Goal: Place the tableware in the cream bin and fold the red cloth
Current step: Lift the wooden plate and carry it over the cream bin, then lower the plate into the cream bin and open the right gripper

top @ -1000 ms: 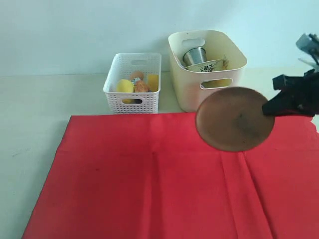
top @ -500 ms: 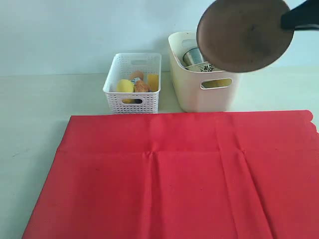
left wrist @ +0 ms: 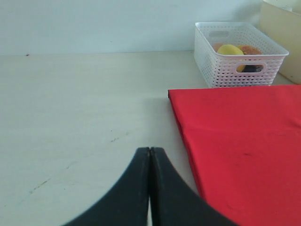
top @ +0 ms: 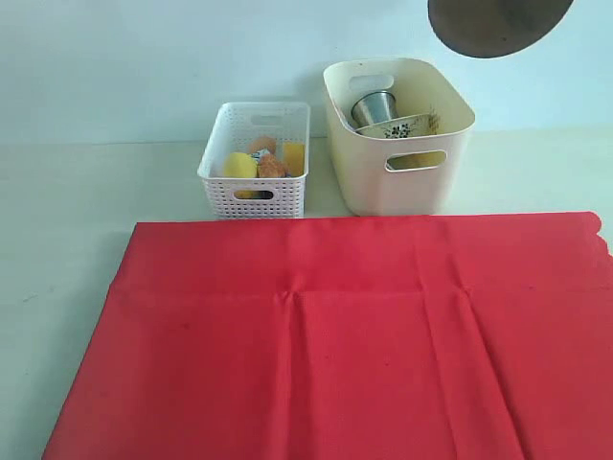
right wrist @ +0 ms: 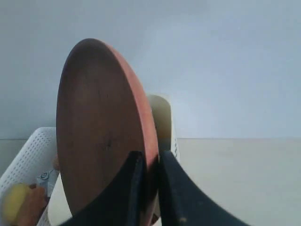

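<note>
1. Clamping the round brown plate's (right wrist: pixel 101 132) rim, the right end effector (right wrist: pixel 149 157) holds it on edge in the air; the exterior view crops the plate at one o'clock.
2. The left end effector (left wrist: pixel 149 150), fingers together and empty, hangs over bare desk (left wrist: pixel 70 103) near the red cloth's (left wrist: pixel 244 141) corner.
3. The cream bin (top: pixel 383 182) holds the steel cup (top: pixel 374 105) and pale green bowl (top: pixel 402 126); a white basket (top: pixel 254 196), yellow and orange items inside, stands at its nine o'clock, the cloth at six.

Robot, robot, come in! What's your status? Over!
Left jaws shut, empty. Right jaws shut on round brown plate, high up by cream bin. Steel cup and bowl in bin; red cloth flat, unfolded. Path looks clear.
</note>
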Controlling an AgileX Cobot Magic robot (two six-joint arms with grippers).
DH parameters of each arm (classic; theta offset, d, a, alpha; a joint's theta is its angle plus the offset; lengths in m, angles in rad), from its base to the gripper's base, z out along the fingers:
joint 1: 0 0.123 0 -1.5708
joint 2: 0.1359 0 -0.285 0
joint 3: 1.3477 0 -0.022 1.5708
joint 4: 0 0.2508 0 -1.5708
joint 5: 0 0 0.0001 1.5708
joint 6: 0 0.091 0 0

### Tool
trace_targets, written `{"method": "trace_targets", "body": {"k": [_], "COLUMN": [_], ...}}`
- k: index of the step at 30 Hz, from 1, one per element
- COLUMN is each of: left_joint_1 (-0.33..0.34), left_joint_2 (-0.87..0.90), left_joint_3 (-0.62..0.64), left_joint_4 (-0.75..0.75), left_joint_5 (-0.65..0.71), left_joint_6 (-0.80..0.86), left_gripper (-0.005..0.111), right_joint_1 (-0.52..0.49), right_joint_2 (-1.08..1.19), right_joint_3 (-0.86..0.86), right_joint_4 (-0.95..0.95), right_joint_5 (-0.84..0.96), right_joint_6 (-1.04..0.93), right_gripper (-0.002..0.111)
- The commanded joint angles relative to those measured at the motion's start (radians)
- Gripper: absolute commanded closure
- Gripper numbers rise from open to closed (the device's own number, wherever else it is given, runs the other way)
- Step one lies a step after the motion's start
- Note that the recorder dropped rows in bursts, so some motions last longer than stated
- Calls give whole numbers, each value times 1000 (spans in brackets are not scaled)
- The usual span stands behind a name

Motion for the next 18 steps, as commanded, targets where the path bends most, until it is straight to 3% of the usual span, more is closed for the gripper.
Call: {"method": "trace_targets", "body": {"k": [1,11,18], "left_joint_1": [4,4,4], "left_joint_2": [-4,-4,-4], "left_joint_3": [3,3,3], "left_joint_4": [-6,-6,-6], "left_joint_5": [-4,-4,-4], "left_joint_6": [0,0,0], "left_gripper": [107,107,107], "right_joint_1": [80,237,285], "right_joint_2": [111,354,450], "right_joint_3": [-128,-359,-383], "right_joint_4": [-126,-486,-652], "right_joint_5": [-16,-39,-67], "right_joint_6": [-9,38,37], "right_gripper": [108,108,108]}}
